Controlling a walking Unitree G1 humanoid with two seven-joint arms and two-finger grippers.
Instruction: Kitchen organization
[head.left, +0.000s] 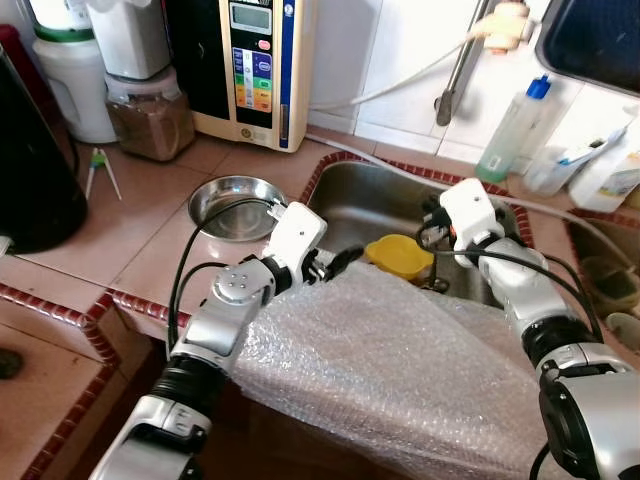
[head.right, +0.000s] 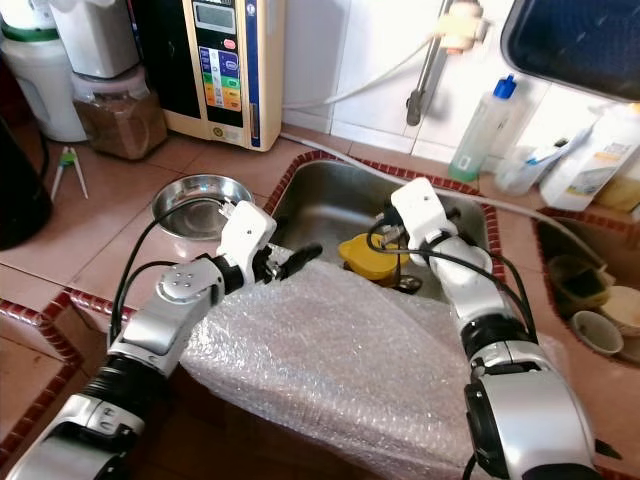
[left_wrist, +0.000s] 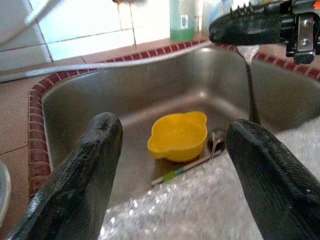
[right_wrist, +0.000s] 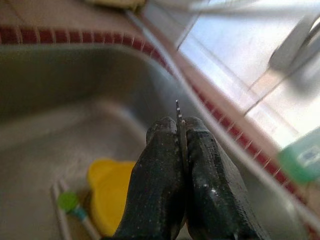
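A yellow bowl (head.left: 400, 257) lies in the steel sink (head.left: 370, 195), with a pair of green-jointed chopsticks (left_wrist: 175, 175) and a spoon (left_wrist: 215, 144) beside it on the sink floor. My left gripper (head.left: 335, 262) hovers open at the sink's front edge, pointing at the yellow bowl (left_wrist: 177, 136), nothing between its fingers. My right gripper (head.left: 430, 225) is above the sink on the bowl's right and is shut on a thin metal utensil (left_wrist: 248, 75) that hangs down from it. In the right wrist view the utensil's edge (right_wrist: 178, 112) sticks out between the closed fingers.
Bubble wrap (head.left: 400, 370) drapes over the counter's front edge under both arms. An empty steel bowl (head.left: 232, 205) sits on the tiled counter left of the sink. A water appliance (head.left: 250, 65) and jars stand at the back left, with bottles (head.left: 512, 130) behind the sink.
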